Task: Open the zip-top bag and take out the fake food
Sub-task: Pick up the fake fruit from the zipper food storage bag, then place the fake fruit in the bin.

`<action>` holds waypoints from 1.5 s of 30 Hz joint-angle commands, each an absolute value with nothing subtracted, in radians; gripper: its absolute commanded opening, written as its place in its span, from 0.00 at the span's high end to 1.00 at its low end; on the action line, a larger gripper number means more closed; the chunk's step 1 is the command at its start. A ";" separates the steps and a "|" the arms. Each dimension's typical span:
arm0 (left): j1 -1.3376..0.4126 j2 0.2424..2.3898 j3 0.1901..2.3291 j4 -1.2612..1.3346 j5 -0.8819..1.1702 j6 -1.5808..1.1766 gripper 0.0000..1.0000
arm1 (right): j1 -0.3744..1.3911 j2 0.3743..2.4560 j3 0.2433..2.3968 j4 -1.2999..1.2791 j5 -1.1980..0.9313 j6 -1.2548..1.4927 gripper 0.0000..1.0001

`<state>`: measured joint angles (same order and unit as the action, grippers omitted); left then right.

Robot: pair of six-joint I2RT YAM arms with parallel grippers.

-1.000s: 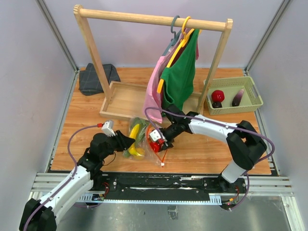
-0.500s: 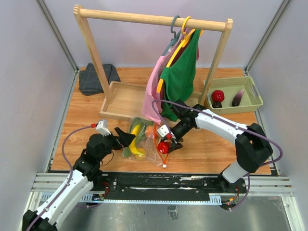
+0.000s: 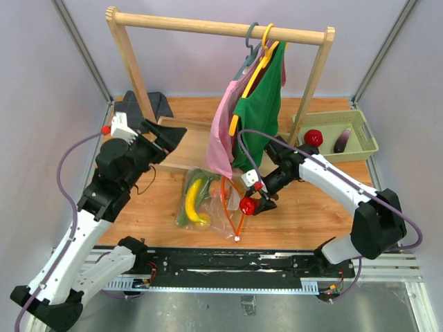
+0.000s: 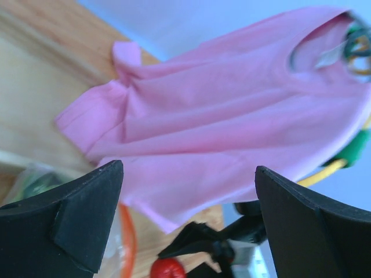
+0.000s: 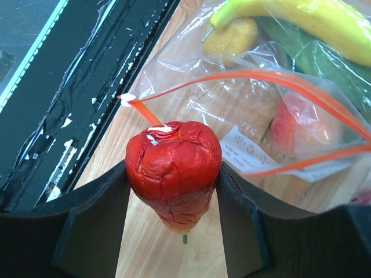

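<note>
Pinching a red fruit (image 5: 173, 171) in my right gripper (image 3: 255, 200), open bag (image 5: 243, 110) just beyond it; left gripper (image 4: 188, 171) gapes wide and empty, well away.

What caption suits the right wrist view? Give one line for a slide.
Right gripper holds a wrinkled red fake fruit just outside the open zip-top bag; banana and green pieces lie inside.

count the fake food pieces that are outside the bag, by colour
red: 2 (wrinkly red piece in the right gripper, round red piece in the basket)
purple: 1 (eggplant in the basket)
dark: 1 (dark piece in the basket)
total: 4
</note>
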<state>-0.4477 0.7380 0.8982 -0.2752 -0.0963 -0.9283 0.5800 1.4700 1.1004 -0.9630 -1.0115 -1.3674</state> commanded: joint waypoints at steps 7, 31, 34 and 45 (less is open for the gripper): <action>-0.451 0.852 1.309 -0.486 -0.129 -1.050 0.01 | 0.427 1.364 1.076 -0.993 -1.055 -1.274 0.81; -0.451 0.770 0.934 0.147 0.257 -0.831 0.01 | -0.018 1.196 1.009 -0.885 -1.142 -1.105 0.79; -0.451 0.720 0.746 0.288 0.320 -0.798 0.01 | -0.077 1.181 1.016 -0.875 -1.130 -1.050 0.79; -0.451 0.568 0.383 0.454 0.394 -0.741 0.01 | -0.281 1.130 1.025 -0.766 -1.145 -0.839 0.76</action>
